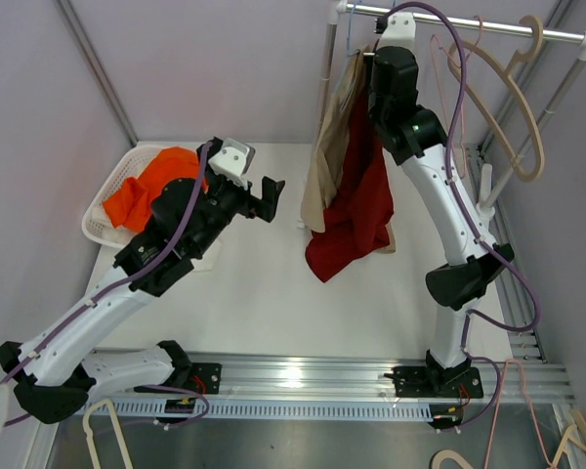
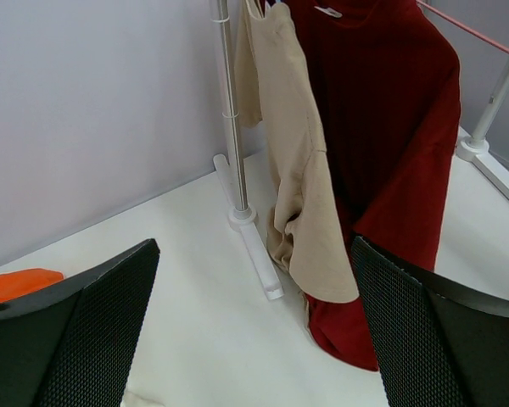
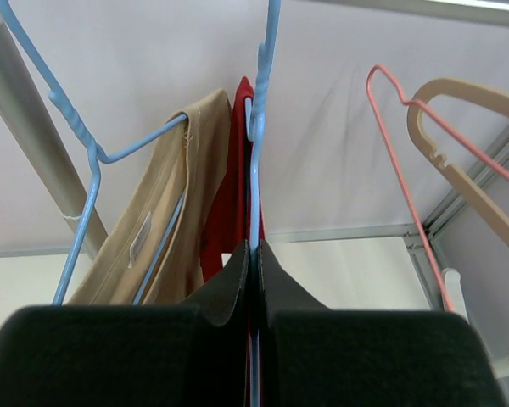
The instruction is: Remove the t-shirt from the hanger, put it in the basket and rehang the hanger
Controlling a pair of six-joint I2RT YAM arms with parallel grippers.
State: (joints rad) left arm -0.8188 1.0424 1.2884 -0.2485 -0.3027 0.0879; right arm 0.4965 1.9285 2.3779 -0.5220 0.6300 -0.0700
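A dark red t-shirt [image 1: 359,200] hangs from a blue wire hanger [image 3: 256,127] on the rack rail, its hem touching the table. It also shows in the left wrist view [image 2: 390,127]. A tan t-shirt [image 1: 327,156] hangs beside it on a second blue hanger [image 3: 93,157]. My right gripper [image 3: 254,259] is up at the rail [image 1: 369,57] and is shut on the shoulder wire of the red shirt's hanger. My left gripper [image 1: 270,195] is open and empty, held above the table to the left of the shirts, facing them [image 2: 254,339].
A white basket [image 1: 103,210] with orange clothing [image 1: 151,191] sits at the far left. A pink wire hanger [image 3: 407,170] and a wooden hanger [image 1: 513,107] hang bare on the rail. The rack's pole [image 2: 229,110] and foot [image 2: 261,259] stand by the tan shirt.
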